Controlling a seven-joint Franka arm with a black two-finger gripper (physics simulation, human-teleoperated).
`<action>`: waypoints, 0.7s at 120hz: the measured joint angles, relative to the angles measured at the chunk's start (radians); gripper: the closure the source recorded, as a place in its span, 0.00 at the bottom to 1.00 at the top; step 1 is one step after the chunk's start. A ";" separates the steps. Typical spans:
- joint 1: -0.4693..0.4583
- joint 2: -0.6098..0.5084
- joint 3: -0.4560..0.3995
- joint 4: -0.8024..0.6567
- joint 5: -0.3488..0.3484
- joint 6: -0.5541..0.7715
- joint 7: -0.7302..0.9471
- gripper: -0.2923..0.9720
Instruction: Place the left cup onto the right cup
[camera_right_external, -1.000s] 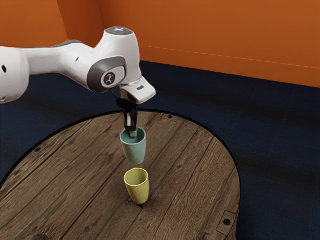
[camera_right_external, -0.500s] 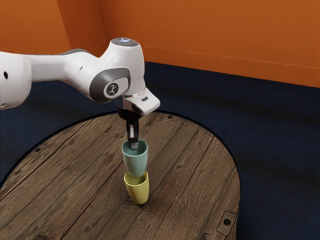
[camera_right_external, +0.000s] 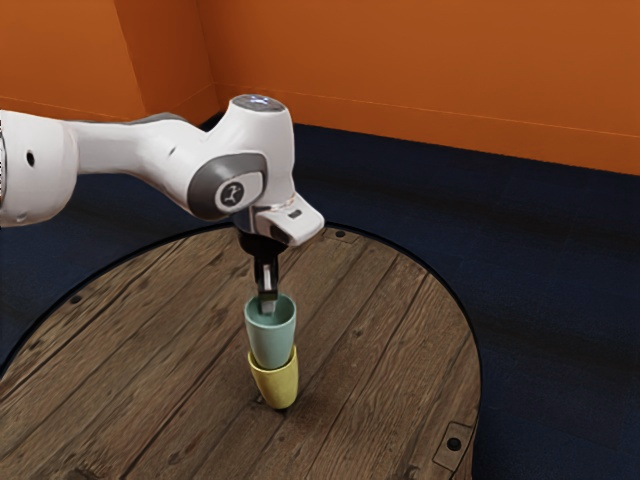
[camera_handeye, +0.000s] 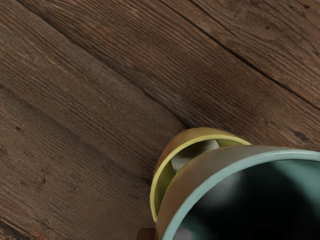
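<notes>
Tool (camera_right_external: 267, 291) pinching teal cup (camera_right_external: 270, 336) rim, cup directly beneath it, nested in yellow cup (camera_right_external: 276, 382)

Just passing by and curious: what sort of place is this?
Probably a bare simulated room: orange walls, dark blue floor, and one round wooden table under a robot arm.

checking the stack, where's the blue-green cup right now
In the exterior view the blue-green cup sits inside the yellow cup, near the middle of the round wooden table. The gripper pinches its rim from above.
</notes>
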 joint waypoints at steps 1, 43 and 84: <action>0.000 0.001 0.000 0.000 0.000 0.000 -0.001 0.85; -0.002 0.007 0.000 0.002 -0.010 -0.002 -0.014 0.45; -0.004 -0.028 -0.001 0.003 -0.011 -0.010 -0.018 0.28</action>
